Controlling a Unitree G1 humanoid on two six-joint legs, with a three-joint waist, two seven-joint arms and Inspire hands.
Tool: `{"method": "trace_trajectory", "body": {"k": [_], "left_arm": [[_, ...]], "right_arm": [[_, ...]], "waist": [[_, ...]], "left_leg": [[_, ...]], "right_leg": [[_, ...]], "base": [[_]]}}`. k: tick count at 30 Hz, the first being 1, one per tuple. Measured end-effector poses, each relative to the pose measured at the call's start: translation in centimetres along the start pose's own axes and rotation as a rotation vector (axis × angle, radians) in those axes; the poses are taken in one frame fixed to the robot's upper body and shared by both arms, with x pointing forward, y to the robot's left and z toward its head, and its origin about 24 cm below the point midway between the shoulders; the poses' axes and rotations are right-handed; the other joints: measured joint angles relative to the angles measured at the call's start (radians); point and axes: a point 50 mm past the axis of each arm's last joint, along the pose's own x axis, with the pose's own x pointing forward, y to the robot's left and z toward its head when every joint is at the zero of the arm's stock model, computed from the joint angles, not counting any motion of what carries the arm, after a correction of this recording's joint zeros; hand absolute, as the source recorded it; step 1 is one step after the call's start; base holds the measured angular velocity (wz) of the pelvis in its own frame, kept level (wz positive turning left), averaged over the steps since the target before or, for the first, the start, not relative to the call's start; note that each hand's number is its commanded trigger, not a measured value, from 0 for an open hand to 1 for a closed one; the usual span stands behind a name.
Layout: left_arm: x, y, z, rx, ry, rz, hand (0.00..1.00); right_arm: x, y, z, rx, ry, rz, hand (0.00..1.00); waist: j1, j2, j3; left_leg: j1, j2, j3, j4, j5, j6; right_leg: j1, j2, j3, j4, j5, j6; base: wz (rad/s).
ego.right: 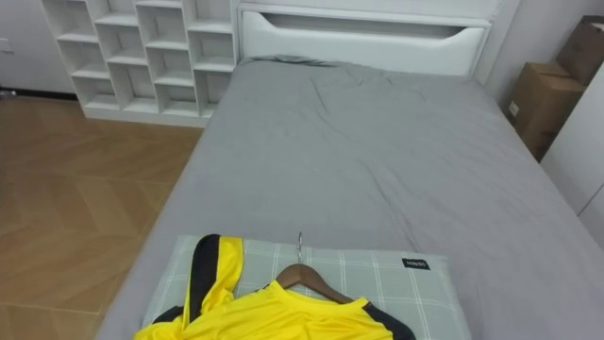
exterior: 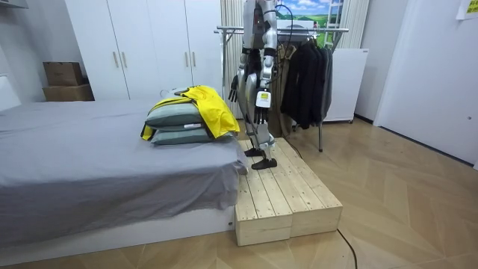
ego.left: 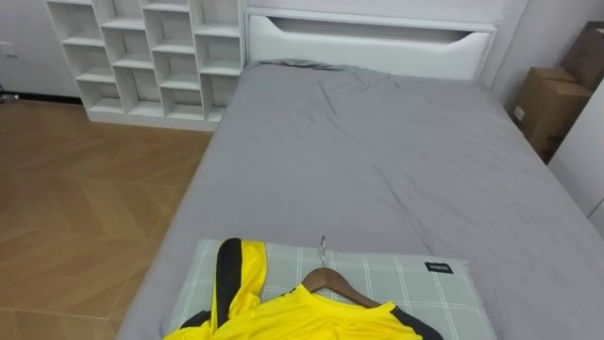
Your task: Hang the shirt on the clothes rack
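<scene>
A yellow shirt with black trim [ego.left: 283, 316] lies on a wooden hanger [ego.left: 335, 281] whose metal hook [ego.left: 323, 247] points up the bed. It rests on stacked grey-green checked pillows [ego.left: 406, 283] at the foot of the grey bed [ego.left: 377, 161]. In the room view the yellow shirt [exterior: 205, 104] drapes over the pillows [exterior: 175, 123] just in front of me. I stand on a wooden platform [exterior: 284, 194] facing the bed. My left hand [exterior: 260, 107] and right hand [exterior: 234, 91] hang low by my sides, apart from the shirt.
Behind me stands a clothes rack [exterior: 299, 30] hung with dark garments [exterior: 306, 75]. White cube shelves [ego.left: 151, 57] are at the far left, the white headboard [ego.left: 368, 42] at the far end, cardboard boxes [ego.left: 552, 99] at the right. Wood floor [ego.left: 85, 217] runs along the bed's left.
</scene>
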Motion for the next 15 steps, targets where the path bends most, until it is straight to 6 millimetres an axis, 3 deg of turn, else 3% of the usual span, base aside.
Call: {"method": "trace_trajectory", "body": {"k": [15], "left_arm": [[0.0, 0.01, -0.02, -0.002, 0.001, 0.001, 0.0]], "right_arm": [[0.01, -0.02, 0.0, -0.001, 0.001, -0.01, 0.0]], "waist": [[0.0, -0.001, -0.0003]], "left_leg": [[0.0, 0.0, 0.004, 0.0, 0.0, 0.0]], "right_leg": [[0.0, 0.0, 0.003, 0.0, -0.004, 0.0]], "base": [[0.0]]}}
